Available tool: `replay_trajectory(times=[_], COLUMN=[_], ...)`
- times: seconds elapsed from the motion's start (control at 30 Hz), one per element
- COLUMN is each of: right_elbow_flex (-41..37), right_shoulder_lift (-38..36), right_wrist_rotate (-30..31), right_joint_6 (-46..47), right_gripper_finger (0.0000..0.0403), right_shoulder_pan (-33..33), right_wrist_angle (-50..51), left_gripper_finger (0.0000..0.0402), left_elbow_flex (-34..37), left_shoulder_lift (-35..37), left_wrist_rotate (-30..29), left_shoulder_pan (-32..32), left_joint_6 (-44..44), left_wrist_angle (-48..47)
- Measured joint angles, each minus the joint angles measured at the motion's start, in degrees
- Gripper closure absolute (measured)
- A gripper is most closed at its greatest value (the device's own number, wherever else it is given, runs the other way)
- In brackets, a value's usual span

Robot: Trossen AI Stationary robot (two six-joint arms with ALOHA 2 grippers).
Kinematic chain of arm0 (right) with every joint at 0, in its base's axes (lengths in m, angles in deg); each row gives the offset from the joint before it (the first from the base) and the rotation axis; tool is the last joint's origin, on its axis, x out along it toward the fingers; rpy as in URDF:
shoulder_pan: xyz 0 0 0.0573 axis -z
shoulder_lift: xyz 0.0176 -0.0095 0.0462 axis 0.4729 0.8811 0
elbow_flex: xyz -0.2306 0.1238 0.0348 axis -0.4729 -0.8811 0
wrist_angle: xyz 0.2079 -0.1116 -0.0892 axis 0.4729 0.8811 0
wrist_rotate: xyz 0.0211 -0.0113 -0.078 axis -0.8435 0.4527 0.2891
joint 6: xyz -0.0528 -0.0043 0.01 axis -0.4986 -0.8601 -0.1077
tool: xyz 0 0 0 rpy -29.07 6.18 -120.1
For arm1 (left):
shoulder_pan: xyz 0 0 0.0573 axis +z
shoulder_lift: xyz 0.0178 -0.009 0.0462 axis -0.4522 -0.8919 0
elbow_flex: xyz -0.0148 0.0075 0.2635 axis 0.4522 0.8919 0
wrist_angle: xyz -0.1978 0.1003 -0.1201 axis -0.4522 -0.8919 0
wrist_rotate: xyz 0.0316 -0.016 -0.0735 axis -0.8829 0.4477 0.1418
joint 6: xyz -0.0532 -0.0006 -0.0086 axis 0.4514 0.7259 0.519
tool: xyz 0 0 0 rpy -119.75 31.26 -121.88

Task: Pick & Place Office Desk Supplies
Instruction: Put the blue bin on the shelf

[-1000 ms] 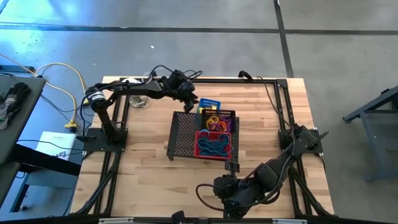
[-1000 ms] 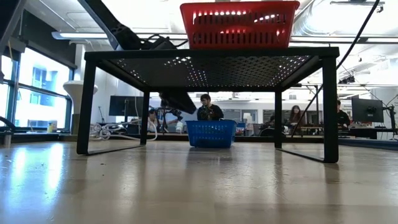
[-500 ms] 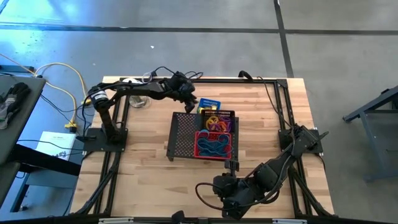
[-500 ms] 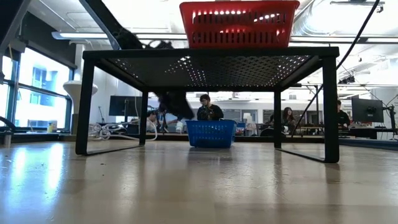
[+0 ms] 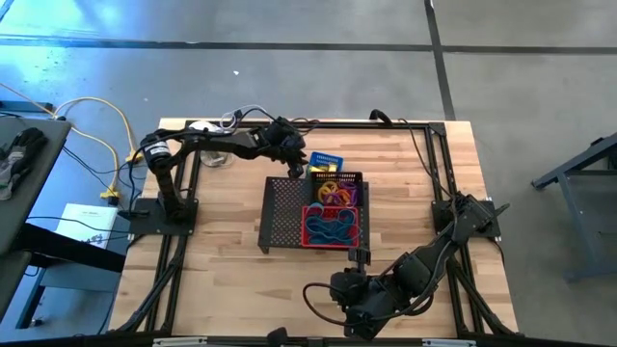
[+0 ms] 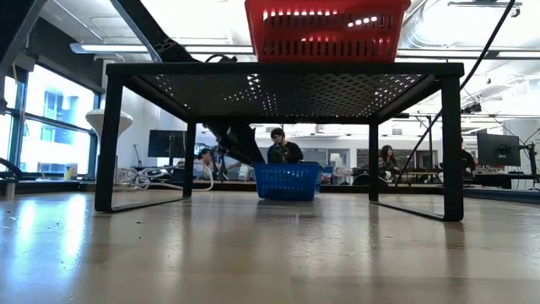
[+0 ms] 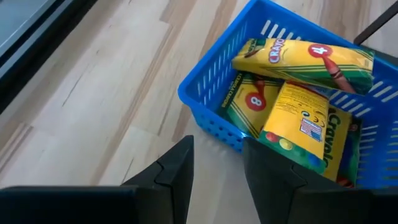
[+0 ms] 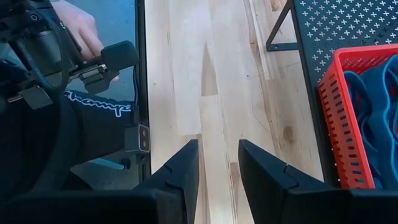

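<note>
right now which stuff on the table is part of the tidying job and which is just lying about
Part of the job:
- crayon boxes in the blue basket
- blue rubber bands in the red basket
- purple and orange rings

Just lying about:
- black mesh stand
- clear object with cable

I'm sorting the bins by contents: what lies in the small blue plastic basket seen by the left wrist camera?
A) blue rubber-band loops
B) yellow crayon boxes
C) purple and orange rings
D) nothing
B: the left wrist view shows several yellow crayon boxes piled inside the small blue plastic basket, with the left gripper just before its rim.
</note>
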Motion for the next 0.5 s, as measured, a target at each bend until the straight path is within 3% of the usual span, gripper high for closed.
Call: replay_trajectory(times=[0.5], right_elbow_flex=[0.0], right_shoulder_lift=[0.0], right_wrist_rotate=[0.0], right_joint_6=[-0.2], right_gripper_finger=[0.0302], right_shoulder_pan=[0.0], right_wrist_angle=[0.0], left_gripper_finger=[0.0270], left_elbow_flex=[0.0], left_shoulder_lift=[0.2], left_wrist_rotate=[0.5], left_shoulder_pan=[-0.1], left_joint_6=[-0.5], left_wrist_angle=[2.6])
